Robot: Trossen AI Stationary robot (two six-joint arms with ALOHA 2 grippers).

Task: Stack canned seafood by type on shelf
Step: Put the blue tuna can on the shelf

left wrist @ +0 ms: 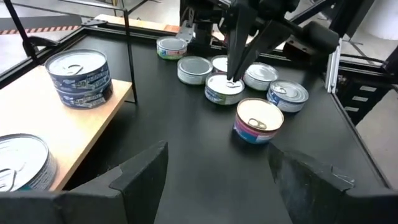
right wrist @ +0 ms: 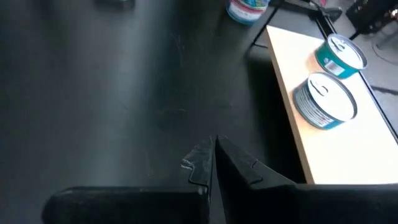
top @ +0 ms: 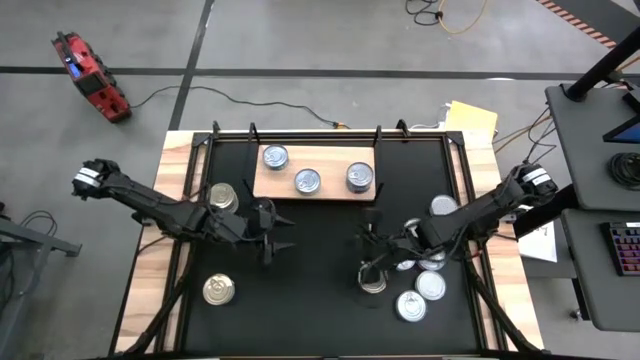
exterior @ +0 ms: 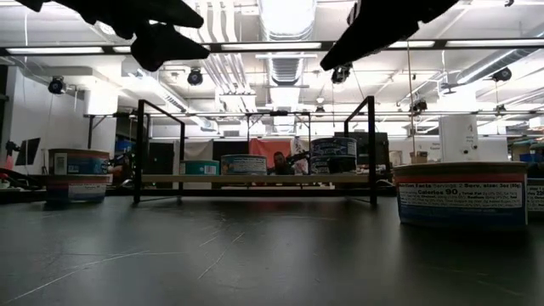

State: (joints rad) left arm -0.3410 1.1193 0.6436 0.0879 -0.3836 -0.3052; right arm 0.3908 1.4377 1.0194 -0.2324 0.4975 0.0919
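The light-brown shelf (top: 330, 165) lies at the table's far middle. It bears two single silver-topped tins (top: 275, 157) (top: 308, 181) and a stack of two (top: 359, 177) (left wrist: 79, 76). More silver-topped tins (top: 431, 286) (left wrist: 225, 88) cluster on the black table at the right. A gold-topped tin (top: 372, 279) (left wrist: 258, 121) stands at the left edge of this cluster. Two more gold-topped tins (top: 222, 196) (top: 219, 290) stand at the left, one of them stacked on another tin. My left gripper (top: 280, 236) (left wrist: 217, 180) hovers open, near of the shelf's left end. My right gripper (top: 367, 250) (right wrist: 211, 158) hovers shut and empty beside the cluster.
A thin black frame (exterior: 255, 144) stands around the shelf at the table's far side. Wooden strips (top: 165, 250) border the black table on both sides. Bare black surface (top: 320, 290) lies between the two arms toward the near edge. A person sits in the room behind the table (exterior: 279, 161).
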